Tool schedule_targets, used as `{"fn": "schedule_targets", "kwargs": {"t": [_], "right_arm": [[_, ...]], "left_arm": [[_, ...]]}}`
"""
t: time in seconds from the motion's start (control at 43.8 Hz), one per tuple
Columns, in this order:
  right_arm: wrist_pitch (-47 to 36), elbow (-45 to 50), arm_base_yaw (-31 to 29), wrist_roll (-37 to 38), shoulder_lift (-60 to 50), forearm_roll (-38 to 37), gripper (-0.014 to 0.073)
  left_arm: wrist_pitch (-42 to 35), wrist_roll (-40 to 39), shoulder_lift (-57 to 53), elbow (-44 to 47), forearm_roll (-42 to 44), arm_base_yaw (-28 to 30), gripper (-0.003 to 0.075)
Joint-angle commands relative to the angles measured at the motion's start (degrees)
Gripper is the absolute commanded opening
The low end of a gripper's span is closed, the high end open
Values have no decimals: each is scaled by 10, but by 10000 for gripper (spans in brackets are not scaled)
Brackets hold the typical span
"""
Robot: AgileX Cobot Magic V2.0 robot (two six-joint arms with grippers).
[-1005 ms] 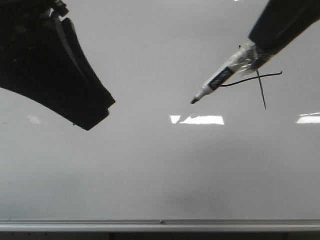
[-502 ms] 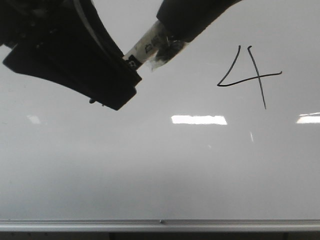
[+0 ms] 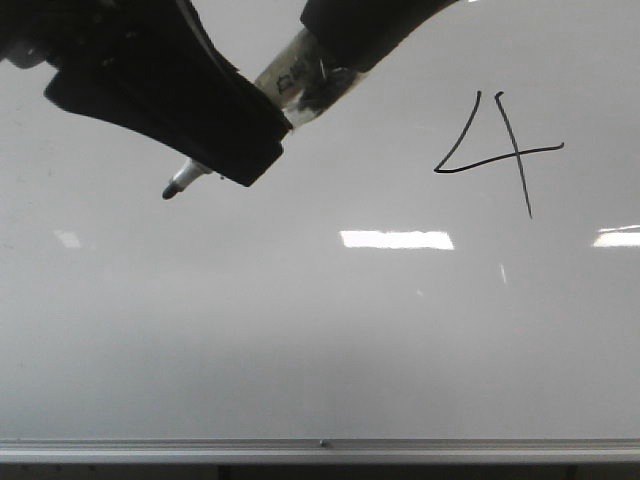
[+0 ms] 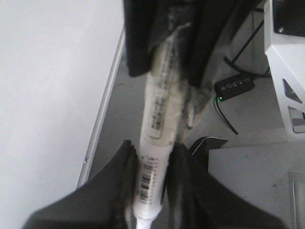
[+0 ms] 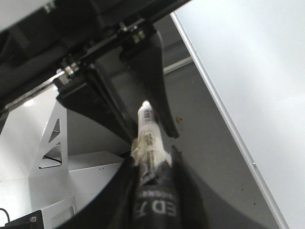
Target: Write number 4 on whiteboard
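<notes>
A thin black number 4 [image 3: 498, 150] stands at the upper right of the whiteboard [image 3: 300, 340]. A white marker [image 3: 285, 82] with tape round its barrel runs between both grippers, and its dark tip [image 3: 170, 189] pokes out below my left gripper. My right gripper [image 3: 335, 45] is shut on the marker's rear end [image 5: 147, 125]. My left gripper [image 3: 250, 150] is closed round the barrel [image 4: 159, 114], a finger [image 4: 127, 167] against each side. In the left wrist view the gripper [image 4: 153, 147] faces the right one [image 4: 167, 57]. Both hover left of the 4, off the board.
A silver frame rail [image 3: 320, 449] runs along the board's bottom edge. Bright light reflections [image 3: 397, 239] lie on the board. Beyond the board's edge are a grey floor, a white metal stand [image 4: 286, 71] and a black box with a green light [image 4: 233, 87].
The right gripper carried the marker left, away from the finished 4. The left gripper moved up and right to meet it, and the marker tip now sticks out below the left fingers.
</notes>
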Motion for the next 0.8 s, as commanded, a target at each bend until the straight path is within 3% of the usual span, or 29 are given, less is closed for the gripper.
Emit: {"fn": "schedule_targets", "kwargs": {"t": [0.0,0.069,0.228,0.297,0.388,0.502,0.594,0.708,0.777], "right_arm": [[-32,-20,0,-8,-14,41,-56],[-44,-20,0,-8,-14,44,1],[-57,-20,-1,-7,-16,44,306],[-64,-20,-2,-7,-23,42,369],[-80,-20,-9,13,-43,29,306],[-103,-1,-32,53,-86,10,78],[-123,35,-53,66,-130,9,-52],[-162,102,-86,69,-200,9,-60],[-189,146,-103,69,-246,9,-60]], "left_arm": [[-2,-13,-16,-17,-40,-4,-20],[-3,-13,-16,-17,-40,-4,-20],[-10,-13,-16,-17,-36,-3,-20],[-24,-19,-16,-17,-26,-3,-20],[-48,-53,-16,-17,1,-1,-20],[-81,-126,-16,-17,63,18,-20],[-119,-202,-28,-10,113,50,-20],[-165,-285,-63,12,157,104,-20],[-172,-295,-90,29,163,143,-20]]}}
